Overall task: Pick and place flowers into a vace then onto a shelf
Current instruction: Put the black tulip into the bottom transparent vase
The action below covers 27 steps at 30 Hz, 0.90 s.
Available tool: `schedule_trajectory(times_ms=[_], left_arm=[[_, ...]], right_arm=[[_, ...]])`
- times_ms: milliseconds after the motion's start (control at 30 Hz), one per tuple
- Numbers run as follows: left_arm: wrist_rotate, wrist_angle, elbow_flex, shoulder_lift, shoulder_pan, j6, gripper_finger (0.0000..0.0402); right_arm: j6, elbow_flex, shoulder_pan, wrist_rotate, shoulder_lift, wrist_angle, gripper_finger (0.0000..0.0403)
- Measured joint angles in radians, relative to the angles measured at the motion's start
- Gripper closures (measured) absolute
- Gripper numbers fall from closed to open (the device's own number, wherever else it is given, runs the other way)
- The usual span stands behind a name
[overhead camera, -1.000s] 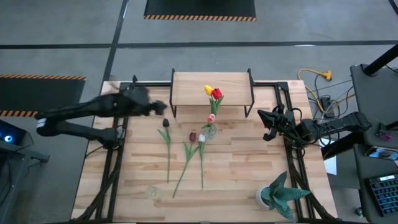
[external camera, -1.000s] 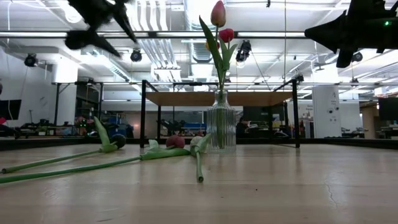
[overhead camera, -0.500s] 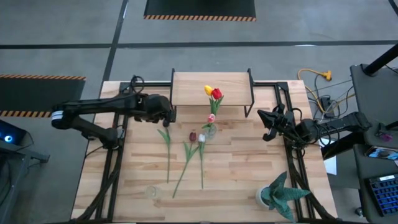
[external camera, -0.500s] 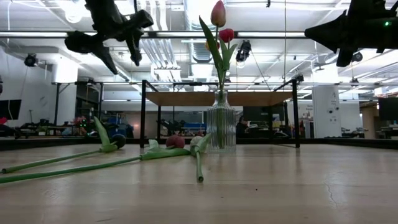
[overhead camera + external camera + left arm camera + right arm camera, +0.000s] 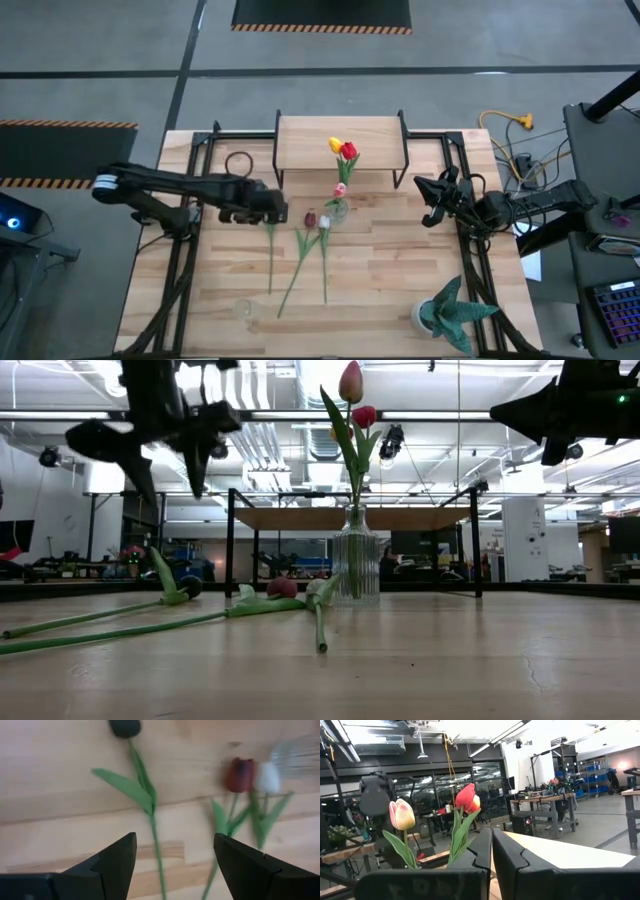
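So the left arm was stretched out low across the table from its left side, with the left gripper (image 5: 275, 210) hanging right above the black tulip (image 5: 268, 232), fingers spread wide and holding nothing. In the left wrist view the stem ran right through the gap between the two fingers (image 5: 117, 860), and the low view showed the gripper up off the wood, not touching the flower.

The right arm was parked over by the table's right edge, right gripper (image 5: 428, 203) with its fingers pressed together, nothing in them.

The clear ribbed vase (image 5: 355, 565) stood on the tabletop just in front of the shelf (image 5: 340, 143), not on it. It held three tulips: a yellow one, a red one and a pink one lower down.

Three more flowers lay flat on the planks: the black one, a maroon tulip (image 5: 310, 218) and a white tulip (image 5: 324, 222), stems pointing toward the front edge.

The potted plant (image 5: 452, 314) sat in the front right corner, well away, and the middle front of the table was open wood.
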Motion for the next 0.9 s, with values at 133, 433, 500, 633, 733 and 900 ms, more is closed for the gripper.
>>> schedule_trajectory(times_ms=[133,433,500,633,733,900], left_arm=[[0.0,0.143,-0.09,0.034,-0.011,-0.029,0.0153],[0.043,0.509,-0.32,0.082,-0.01,-0.123,0.0153],[0.066,0.549,-0.363,0.081,-0.01,-0.146,0.0153],[0.083,0.566,-0.396,0.078,-0.016,-0.167,0.0153],[0.085,0.572,-0.408,0.077,-0.016,-0.168,0.0153],[0.085,0.584,-0.42,0.075,-0.016,-0.155,0.0153]], right_arm=[[-0.005,0.0,0.0,0.0,0.0,0.0,0.0394],[-0.003,0.0,0.0,0.0,0.0,0.0,0.0394],[0.0,0.0,0.0,0.0,0.0,0.0,0.0394],[0.0,0.0,0.0,0.0,0.0,0.0,0.0394],[0.0,0.0,0.0,0.0,0.0,0.0,0.0394],[0.001,0.0,0.0,0.0,0.0,0.0,0.0394]])
